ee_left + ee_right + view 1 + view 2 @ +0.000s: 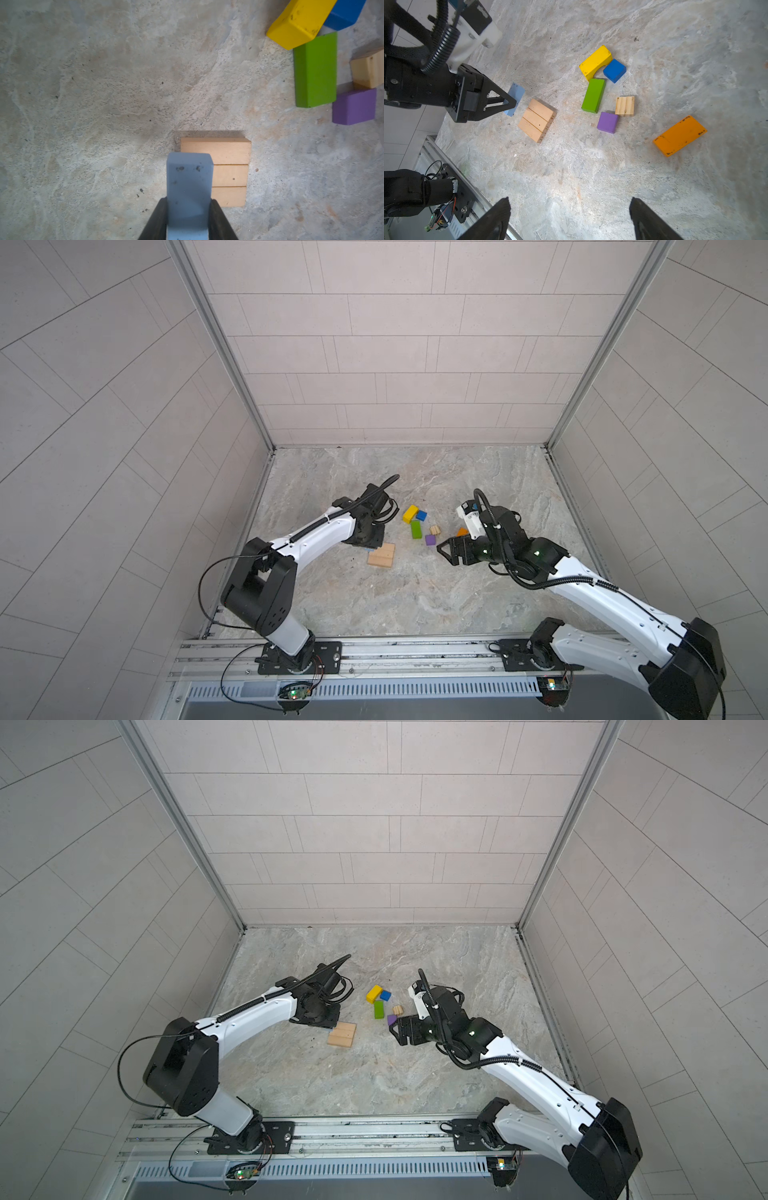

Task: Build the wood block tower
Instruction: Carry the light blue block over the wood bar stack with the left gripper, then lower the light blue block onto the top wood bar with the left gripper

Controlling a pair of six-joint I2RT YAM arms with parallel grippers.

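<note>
Marbled tabletop [415,605]. Left end effector [188,209] grips light-blue bar [190,178], crosswise to tan bars [381,556] at its four o'clock in a top view; right end effector [570,200] spread, empty.

Dark-blue cube [344,14], tan block [371,70] cropped at left wrist view's edge

The three tan bars [536,120] bear end numbers 29, 31 and 85.

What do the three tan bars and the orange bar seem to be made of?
The three tan bars look like bare, matte wood: the faces are unpainted and numbers are marked on the ends. The orange bar is probably painted wood: its colour coat is scuffed, with dark chips along the edges.
</note>
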